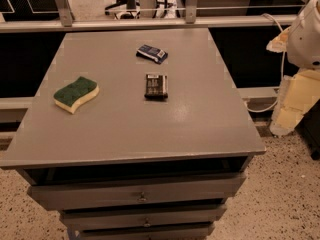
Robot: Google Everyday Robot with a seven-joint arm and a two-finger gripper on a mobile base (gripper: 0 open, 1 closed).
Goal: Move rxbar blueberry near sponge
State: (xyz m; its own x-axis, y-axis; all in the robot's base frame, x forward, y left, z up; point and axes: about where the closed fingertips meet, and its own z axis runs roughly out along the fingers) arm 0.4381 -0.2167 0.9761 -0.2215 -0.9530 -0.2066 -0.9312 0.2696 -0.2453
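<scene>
— Where is the gripper?

— At the right edge of the view, off the table and beside its right side, hanging below the white arm. Whether it is spread or pressed together, I cannot tell.

— And the rxbar?

— It lies flat on the table, well to the gripper's left and farther back, slightly askew.

— The sponge?

— Farther left still, near the table's left edge, green side up. It is well apart from the rxbar and on the far side of the table from the gripper.

— Anything else?

— A dark bar lies left of the gripper, just in front of the rxbar but not touching it. Drawers sit under the tabletop.
</scene>
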